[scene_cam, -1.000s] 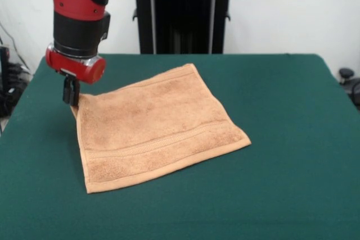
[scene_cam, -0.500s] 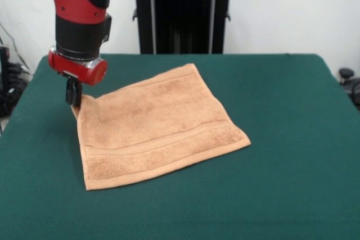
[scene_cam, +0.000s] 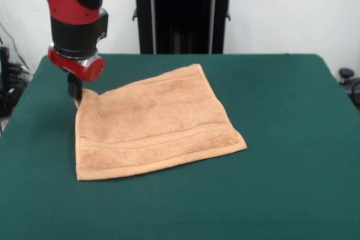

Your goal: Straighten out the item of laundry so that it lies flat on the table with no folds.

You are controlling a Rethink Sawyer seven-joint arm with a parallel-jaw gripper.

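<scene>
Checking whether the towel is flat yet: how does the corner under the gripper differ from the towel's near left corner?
The towel corner at the gripper is lifted and puckered; the near left corner lies flat on the table. The gripper touches the first corner; the near one is free. Both share the same tan terry and hemmed edge.

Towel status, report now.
Hand shut on towel corner, corner lifted a little. Rest of towel spread on the table, stripe toward the near edge. Nothing in the way.
</scene>
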